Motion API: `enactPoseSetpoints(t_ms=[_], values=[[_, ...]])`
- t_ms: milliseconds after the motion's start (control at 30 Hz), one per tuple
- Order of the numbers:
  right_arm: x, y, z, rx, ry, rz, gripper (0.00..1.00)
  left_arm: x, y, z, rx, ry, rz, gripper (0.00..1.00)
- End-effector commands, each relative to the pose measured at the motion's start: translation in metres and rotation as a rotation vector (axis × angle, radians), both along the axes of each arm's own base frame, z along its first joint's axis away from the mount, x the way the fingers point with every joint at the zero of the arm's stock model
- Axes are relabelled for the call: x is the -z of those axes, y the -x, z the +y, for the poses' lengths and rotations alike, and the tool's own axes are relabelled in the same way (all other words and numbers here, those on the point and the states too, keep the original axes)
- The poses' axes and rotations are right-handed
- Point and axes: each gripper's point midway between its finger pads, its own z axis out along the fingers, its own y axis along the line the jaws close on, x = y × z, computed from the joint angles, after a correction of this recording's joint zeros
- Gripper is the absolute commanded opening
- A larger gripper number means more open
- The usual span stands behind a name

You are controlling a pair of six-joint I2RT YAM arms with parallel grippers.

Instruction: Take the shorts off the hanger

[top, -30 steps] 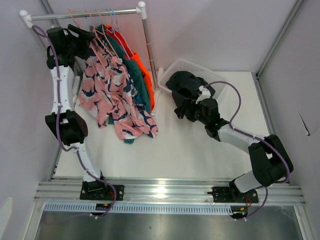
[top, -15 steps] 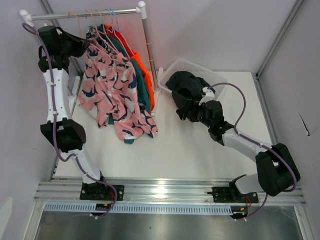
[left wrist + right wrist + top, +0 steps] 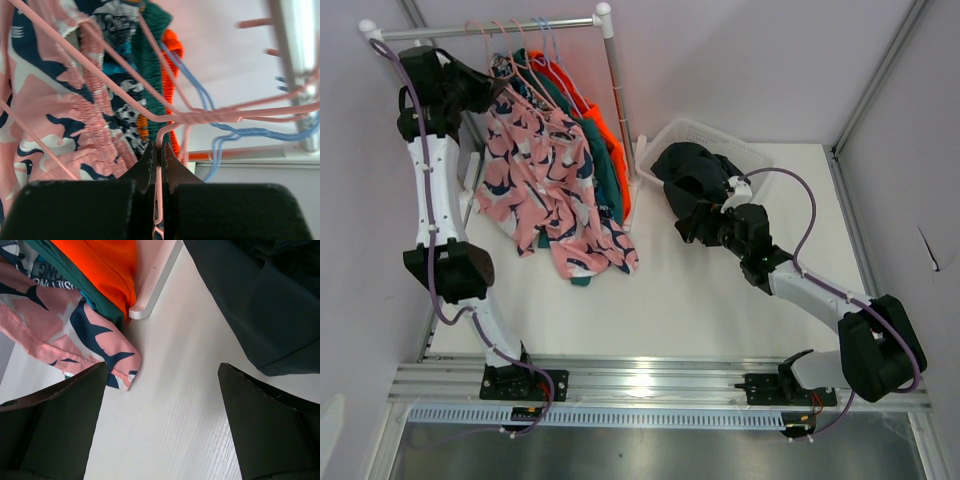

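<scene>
Pink shark-print shorts (image 3: 545, 190) hang in front on a pink wire hanger (image 3: 200, 117). Behind them on the same rail hang teal shorts (image 3: 605, 175) and orange shorts (image 3: 617, 150). My left gripper (image 3: 495, 90) is up by the rail, shut on the pink hanger's wire just under its twisted neck (image 3: 160, 150). Black shorts (image 3: 690, 170) lie heaped in the white basket (image 3: 752, 155). My right gripper (image 3: 695, 225) hovers over the table beside the basket, open and empty (image 3: 162, 370). Its view shows the pink shorts' hem (image 3: 75, 335) and the black shorts (image 3: 260, 300).
The rack's rail (image 3: 480, 28) and white post (image 3: 615, 120) stand at the back left, and its white foot (image 3: 155, 285) rests on the table. A blue hanger (image 3: 235, 132) hangs behind the pink one. Walls close in on the left and right.
My left gripper has risen toward the rail and closed on the pink hanger's wire. The right arm has drifted slightly right, still open.
</scene>
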Motion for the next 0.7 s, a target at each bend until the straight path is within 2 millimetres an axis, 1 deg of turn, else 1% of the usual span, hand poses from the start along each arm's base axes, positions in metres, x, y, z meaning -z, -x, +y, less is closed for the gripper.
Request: enactPoseSetpoints(t_ms=[0, 33, 100, 167, 267, 300, 400, 433, 467, 567, 600, 667], values=[[-0.007, 0.002, 0.0, 0.006, -0.012, -0.031, 1.0, -0.065, 0.016, -0.011, 0.029, -0.075, -0.167, 0.0], [-0.008, 0.001, 0.0, 0.007, -0.013, -0.032, 0.99, -0.066, 0.017, -0.012, 0.032, -0.072, -0.168, 0.0], [-0.006, 0.001, 0.0, 0.005, -0.011, -0.028, 0.99, -0.076, 0.02, -0.014, 0.035, -0.065, -0.196, 0.0], [-0.005, 0.0, 0.001, 0.004, -0.01, -0.026, 0.99, -0.079, 0.018, -0.012, 0.026, -0.056, -0.212, 0.0], [-0.006, 0.001, 0.002, 0.0, -0.013, -0.03, 0.99, -0.073, 0.005, -0.008, 0.004, -0.02, -0.198, 0.0], [-0.007, 0.001, 0.002, -0.001, -0.016, -0.034, 0.99, -0.062, -0.007, -0.006, 0.002, -0.003, -0.175, 0.0], [-0.009, 0.0, 0.003, -0.004, -0.015, -0.038, 1.0, -0.055, -0.02, -0.001, -0.033, 0.033, -0.16, 0.0], [-0.009, 0.0, 0.003, -0.002, -0.014, -0.037, 0.99, -0.049, -0.025, 0.003, -0.054, 0.036, -0.15, 0.0], [-0.009, 0.0, 0.002, -0.002, -0.009, -0.04, 0.99, -0.048, -0.029, 0.009, -0.093, 0.042, -0.15, 0.0], [-0.006, 0.0, 0.001, -0.001, 0.0, -0.037, 0.99, -0.049, -0.035, 0.017, -0.14, 0.06, -0.159, 0.0], [-0.005, -0.001, 0.001, -0.001, 0.0, -0.037, 0.99, -0.047, -0.036, 0.018, -0.148, 0.069, -0.154, 0.0], [0.0, -0.002, 0.001, 0.001, 0.004, -0.028, 0.99, -0.037, -0.04, 0.02, -0.164, 0.079, -0.129, 0.0]])
